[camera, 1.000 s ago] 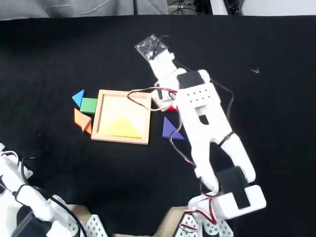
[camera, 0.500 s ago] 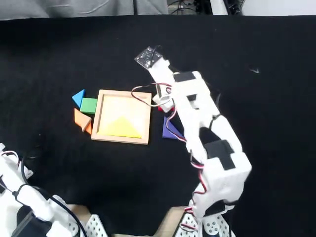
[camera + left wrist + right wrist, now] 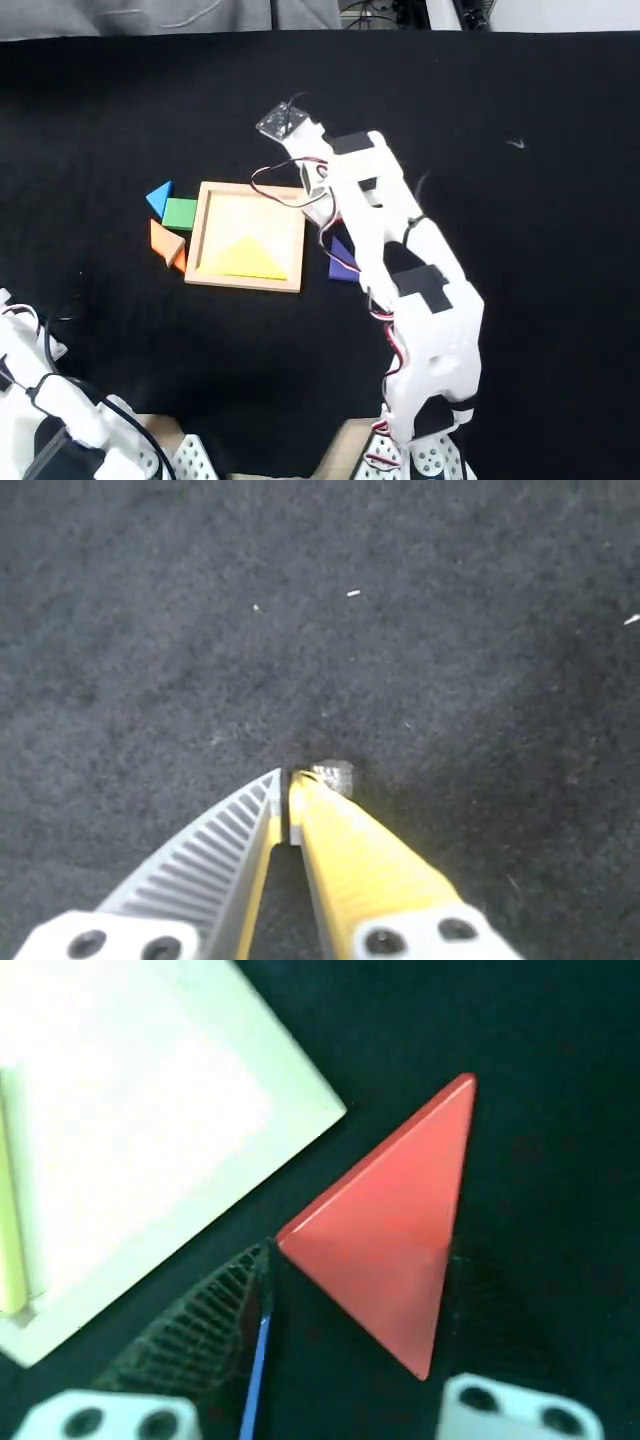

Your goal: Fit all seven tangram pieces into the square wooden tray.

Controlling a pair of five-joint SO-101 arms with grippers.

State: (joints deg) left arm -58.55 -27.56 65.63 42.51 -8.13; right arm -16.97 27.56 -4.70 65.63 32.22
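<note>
Evidently we have the red triangle (image 3: 400, 1190) between the open jaws of our right gripper (image 3: 355, 1260) just beside the wooden tray (image 3: 300, 1105), presumably to seat it there; our left gripper (image 3: 290, 780) sits closed.

There is one square wooden tray (image 3: 250, 212). Six tangram pieces can be counted for certain. Four are triangles — a yellow triangle (image 3: 245, 260), a blue triangle (image 3: 158, 198), a purple triangle (image 3: 338, 265) and a red triangle (image 3: 390, 1215). The others are one green square (image 3: 180, 213) and one orange piece (image 3: 163, 240). The orange piece may be two lying together, since any seam is too small to make out in the high view. There are two arms — the right arm (image 3: 415, 290) and the left arm (image 3: 45, 395). There are two grippers, the right gripper (image 3: 360, 1255) and the left gripper (image 3: 288, 780).
</note>
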